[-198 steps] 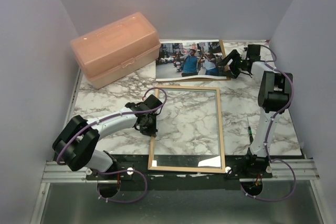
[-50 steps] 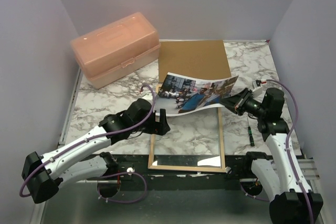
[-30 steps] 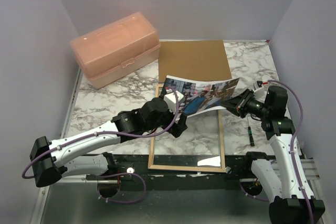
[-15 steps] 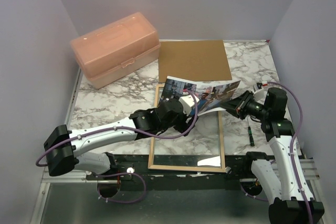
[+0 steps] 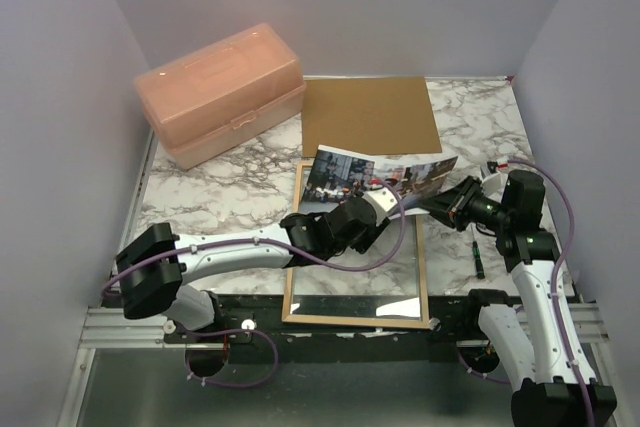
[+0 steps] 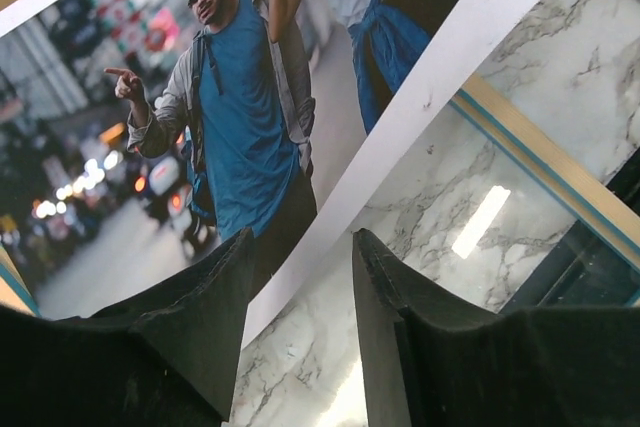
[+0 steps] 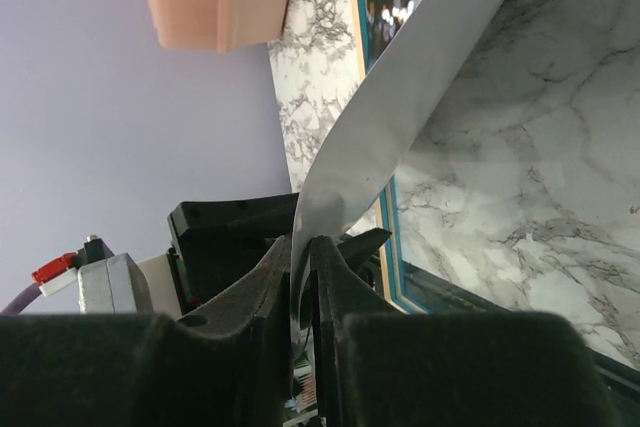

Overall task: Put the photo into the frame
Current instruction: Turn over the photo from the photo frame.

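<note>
No legible text, number or brand in any view. Photo (image 6: pixel 230 117): street signs (image 6: pixel 95 2) behind man in blue shirt show only as blurred colour patches, letters unreadable. Pink box (image 5: pixel 220 92): too small in top view to make out any lettering.

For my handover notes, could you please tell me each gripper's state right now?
Left gripper: open, at the photo's edge.
Right gripper: closed on the photo.
</note>
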`<state>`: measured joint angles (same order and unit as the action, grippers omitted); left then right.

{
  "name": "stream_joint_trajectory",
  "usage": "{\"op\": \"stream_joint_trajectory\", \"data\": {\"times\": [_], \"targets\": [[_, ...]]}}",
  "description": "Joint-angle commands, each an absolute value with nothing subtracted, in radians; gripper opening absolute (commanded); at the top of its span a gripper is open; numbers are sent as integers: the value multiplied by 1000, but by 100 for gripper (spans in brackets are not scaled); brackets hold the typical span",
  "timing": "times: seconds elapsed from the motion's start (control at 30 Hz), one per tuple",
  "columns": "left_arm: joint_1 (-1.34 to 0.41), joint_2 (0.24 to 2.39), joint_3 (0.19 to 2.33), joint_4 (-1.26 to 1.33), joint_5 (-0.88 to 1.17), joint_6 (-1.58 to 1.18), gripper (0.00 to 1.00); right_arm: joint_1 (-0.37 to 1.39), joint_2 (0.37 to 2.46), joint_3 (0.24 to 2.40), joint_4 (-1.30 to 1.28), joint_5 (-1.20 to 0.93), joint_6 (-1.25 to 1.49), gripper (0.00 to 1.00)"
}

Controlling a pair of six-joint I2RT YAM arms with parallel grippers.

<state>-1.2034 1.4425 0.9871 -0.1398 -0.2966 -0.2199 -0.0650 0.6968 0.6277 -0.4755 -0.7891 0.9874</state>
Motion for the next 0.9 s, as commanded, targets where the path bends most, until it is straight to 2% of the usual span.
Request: {"op": "stream_joint_trajectory", "data": {"times": [0.0,0.27,0.37,0.4,0.47,0.6,0.73,0.83,0.87], "targets": [[-1219,1491,1009,-85,-360,-204,41,-60,685,612,-511,-818,994,18],[-1237,1548,1027,-93,-404,-220,9,-60,666,620,-553,-779,975,19],[-1239,1526,1026,-101,-421,-229,1,-61,656,611,-560,-762,970,23],[-1238,1517,1027,-105,-424,-231,0,-61,654,608,-560,-758,971,27],[-1239,1497,1036,-127,-424,-237,0,-61,653,603,-561,-752,972,43],[-1238,1459,1064,-199,-420,-262,0,-61,651,590,-540,-758,982,68],[-1237,1428,1106,-278,-387,-308,0,-61,652,606,-571,-749,954,89],[-1236,1417,1146,-334,-366,-342,0,-61,648,627,-610,-728,923,99],[-1237,1410,1160,-353,-357,-352,0,-60,645,631,-618,-724,918,100]]}}
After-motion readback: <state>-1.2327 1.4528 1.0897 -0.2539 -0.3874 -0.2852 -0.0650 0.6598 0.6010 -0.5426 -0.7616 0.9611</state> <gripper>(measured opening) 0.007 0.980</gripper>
